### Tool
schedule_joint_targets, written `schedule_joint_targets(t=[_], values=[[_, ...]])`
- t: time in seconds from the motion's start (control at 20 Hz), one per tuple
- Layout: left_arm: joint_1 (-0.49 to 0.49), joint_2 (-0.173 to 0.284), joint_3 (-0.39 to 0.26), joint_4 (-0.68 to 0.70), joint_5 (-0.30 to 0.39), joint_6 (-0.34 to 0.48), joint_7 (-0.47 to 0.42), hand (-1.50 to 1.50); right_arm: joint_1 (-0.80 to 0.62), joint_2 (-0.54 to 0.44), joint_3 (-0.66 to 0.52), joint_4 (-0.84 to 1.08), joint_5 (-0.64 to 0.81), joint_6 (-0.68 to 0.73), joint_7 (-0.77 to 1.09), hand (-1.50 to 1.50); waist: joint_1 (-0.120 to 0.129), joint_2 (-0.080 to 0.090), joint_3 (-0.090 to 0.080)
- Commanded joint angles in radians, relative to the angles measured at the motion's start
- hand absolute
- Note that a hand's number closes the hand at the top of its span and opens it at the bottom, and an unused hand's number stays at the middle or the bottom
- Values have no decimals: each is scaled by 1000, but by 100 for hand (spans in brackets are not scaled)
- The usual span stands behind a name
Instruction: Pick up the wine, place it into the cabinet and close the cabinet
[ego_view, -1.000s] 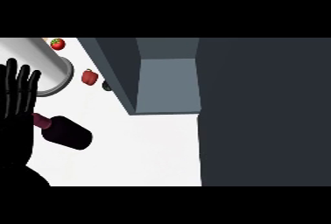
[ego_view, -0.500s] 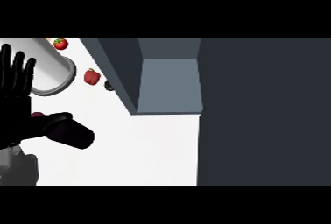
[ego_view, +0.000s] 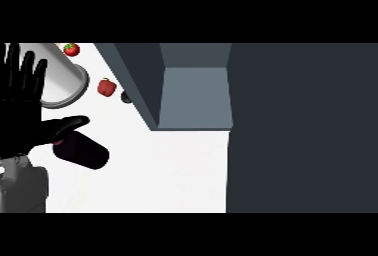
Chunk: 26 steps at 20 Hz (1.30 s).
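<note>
left hand (ego_view: 26, 117) shifted right over wine (ego_view: 83, 150), fingers straight, thumb across bottle neck, cabinet (ego_view: 193, 95) open.

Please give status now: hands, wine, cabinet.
Left hand open beside wine bottle, thumb over its neck. Right hand not in view. Bottle standing on counter. Cabinet open, path clear.
</note>
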<state>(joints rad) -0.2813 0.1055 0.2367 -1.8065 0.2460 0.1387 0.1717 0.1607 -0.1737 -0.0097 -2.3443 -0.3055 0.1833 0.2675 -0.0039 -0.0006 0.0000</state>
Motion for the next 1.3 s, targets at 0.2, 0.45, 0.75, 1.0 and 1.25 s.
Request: schedule_joint_targets(t=[0.2,0.45,0.75,1.0,1.25], values=[[-22,46,8,3,28,19,46,-150,6,15,-22,-72,-12,24,72,-150,0,0,0],[51,-12,-67,-61,-40,61,7,-150,116,67,26,-107,26,80,20,-150,-2,-1,0],[49,-4,-89,-109,-75,122,87,-150,-6,60,-5,-75,33,25,102,-150,2,-1,0],[163,-30,-87,-110,-80,96,6,-150,-13,66,-8,-81,28,25,117,-150,2,0,0],[183,5,-31,-108,-58,81,6,-150,-57,41,-78,-80,-33,38,138,-150,3,0,0]])
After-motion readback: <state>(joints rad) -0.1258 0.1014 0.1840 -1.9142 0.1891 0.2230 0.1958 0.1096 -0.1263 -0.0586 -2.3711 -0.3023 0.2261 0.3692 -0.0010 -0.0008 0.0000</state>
